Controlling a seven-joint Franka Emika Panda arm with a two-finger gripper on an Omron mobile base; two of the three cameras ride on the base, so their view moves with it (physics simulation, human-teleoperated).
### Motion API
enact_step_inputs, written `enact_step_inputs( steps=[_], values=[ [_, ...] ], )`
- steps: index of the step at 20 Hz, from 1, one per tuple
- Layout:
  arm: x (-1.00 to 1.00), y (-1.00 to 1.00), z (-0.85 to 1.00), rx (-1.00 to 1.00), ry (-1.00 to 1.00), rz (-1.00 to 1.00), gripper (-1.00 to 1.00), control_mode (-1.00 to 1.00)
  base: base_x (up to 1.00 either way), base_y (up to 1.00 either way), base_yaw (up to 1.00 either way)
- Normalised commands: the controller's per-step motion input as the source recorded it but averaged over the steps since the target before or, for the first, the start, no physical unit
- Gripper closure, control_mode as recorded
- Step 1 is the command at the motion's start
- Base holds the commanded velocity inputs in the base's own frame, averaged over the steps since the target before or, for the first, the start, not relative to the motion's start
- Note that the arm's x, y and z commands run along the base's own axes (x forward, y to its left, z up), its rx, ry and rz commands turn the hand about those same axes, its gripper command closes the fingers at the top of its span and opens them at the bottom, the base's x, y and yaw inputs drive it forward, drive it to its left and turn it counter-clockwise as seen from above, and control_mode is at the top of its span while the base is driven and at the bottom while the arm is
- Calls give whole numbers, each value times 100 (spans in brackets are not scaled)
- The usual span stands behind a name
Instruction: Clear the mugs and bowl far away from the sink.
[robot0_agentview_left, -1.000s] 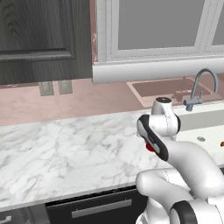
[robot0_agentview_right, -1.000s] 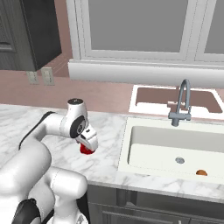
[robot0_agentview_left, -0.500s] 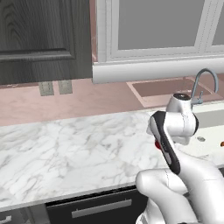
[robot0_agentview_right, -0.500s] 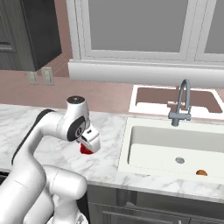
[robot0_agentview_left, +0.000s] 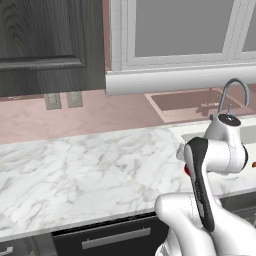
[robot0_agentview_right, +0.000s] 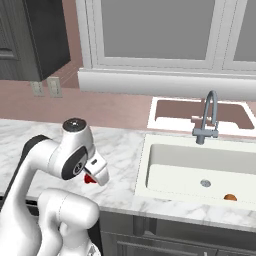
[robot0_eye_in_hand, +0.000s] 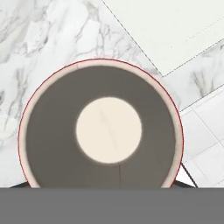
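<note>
Hand view: the red mug (robot0_eye_in_hand: 103, 129) is held in the gripper's jaws, its round mouth centred above the marble counter (robot0_eye_in_hand: 39, 39), with the sink (robot0_eye_in_hand: 175, 26) rim just to its right. Right base view: the gripper (robot0_agentview_right: 95, 175) hangs low over 1 red patch near the counter's front edge.
</note>
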Motion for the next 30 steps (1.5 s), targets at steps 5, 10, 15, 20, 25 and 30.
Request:
enact_step_inputs(
  steps=[5, 10, 15, 20, 25, 30],
  values=[
    [-49, 6, 21, -1, -18, 1, 100, -100, 0, 0, 0],
    [-20, 0, 4, 0, -8, 0, 100, -100, 0, 0, 0],
    [-3, 0, 0, 0, -4, 0, 100, 100, 0, 0, 0],
    [0, 0, 0, 0, 0, 0, 100, 100, 0, 0, 0],
    [0, 0, 0, 0, 0, 0, 100, 100, -35, 0, 0],
    [0, 0, 0, 0, 0, 0, 100, 100, -69, 0, 0]
  ],
)
